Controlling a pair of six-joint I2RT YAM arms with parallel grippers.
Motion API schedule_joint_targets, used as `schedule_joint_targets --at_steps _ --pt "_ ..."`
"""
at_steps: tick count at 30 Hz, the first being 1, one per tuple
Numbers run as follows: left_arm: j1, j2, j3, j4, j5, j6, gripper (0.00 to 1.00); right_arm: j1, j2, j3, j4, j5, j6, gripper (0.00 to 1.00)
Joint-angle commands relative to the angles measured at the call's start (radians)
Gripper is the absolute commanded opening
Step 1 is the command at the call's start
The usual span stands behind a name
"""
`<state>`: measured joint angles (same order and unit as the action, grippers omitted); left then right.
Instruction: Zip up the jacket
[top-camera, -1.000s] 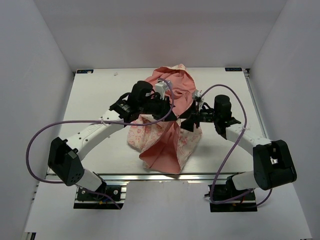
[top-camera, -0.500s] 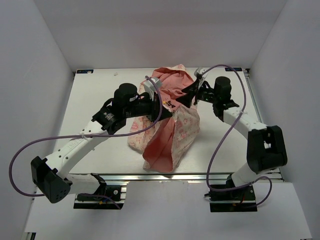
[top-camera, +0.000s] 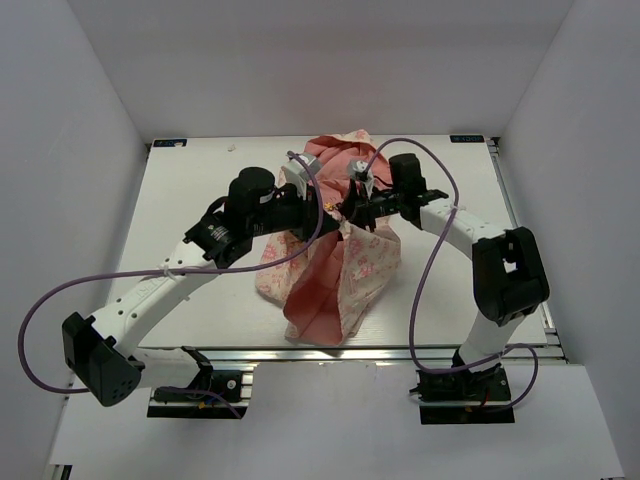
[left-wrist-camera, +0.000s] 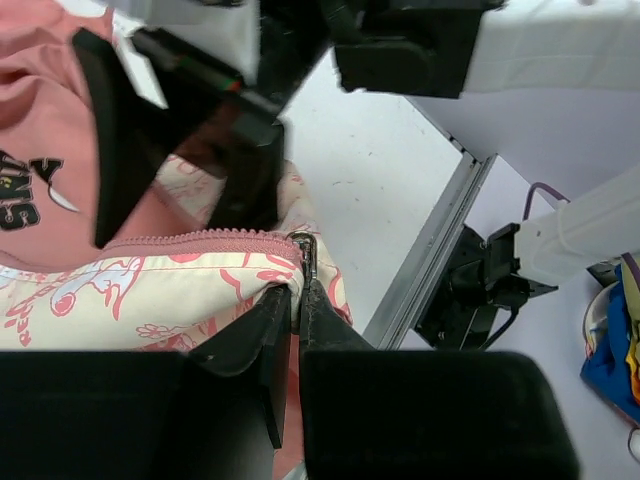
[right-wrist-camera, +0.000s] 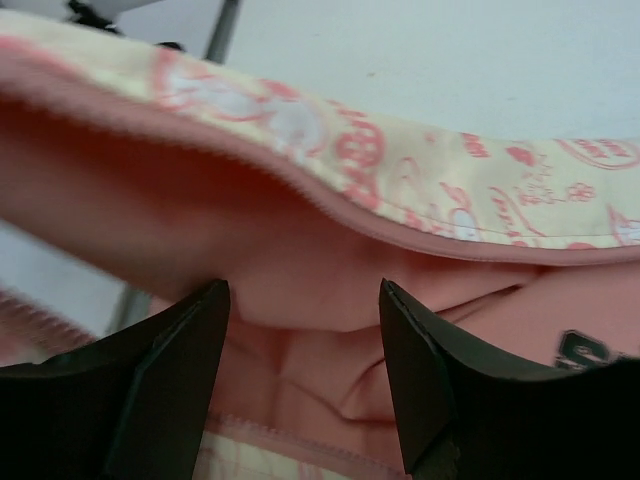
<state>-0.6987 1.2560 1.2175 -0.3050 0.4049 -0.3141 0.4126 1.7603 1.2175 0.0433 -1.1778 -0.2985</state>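
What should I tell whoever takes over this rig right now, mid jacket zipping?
Left end effector: shut on the jacket at its front edge, by the zipper slider.
Right end effector: open, facing the pink lining, gripping nothing.
Jacket bunched in the middle of the table, partly lifted between the arms.
Done: one edge held. To do: front open; join the zipper halves, pull the slider up.

Jacket (top-camera: 340, 270) heaped on table (top-camera: 190, 200), centre, reaching from far edge toward near edge. Left gripper (left-wrist-camera: 296, 298) at jacket's middle, pinching zipper (left-wrist-camera: 190, 240) edge. Right gripper (right-wrist-camera: 300, 310) opposite, just beside it, fingers spread, fabric between.
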Motion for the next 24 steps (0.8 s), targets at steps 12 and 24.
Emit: schedule_joint_targets --at_steps 12,24 --pt "0.067 0.056 -0.042 0.076 0.006 -0.201 0.00 0.003 -0.137 0.035 -0.414 -0.226 -0.287 0.56" --pt "0.151 0.103 -0.058 0.004 0.011 -0.649 0.00 0.092 -0.367 -0.351 0.373 0.411 0.403 0.51"
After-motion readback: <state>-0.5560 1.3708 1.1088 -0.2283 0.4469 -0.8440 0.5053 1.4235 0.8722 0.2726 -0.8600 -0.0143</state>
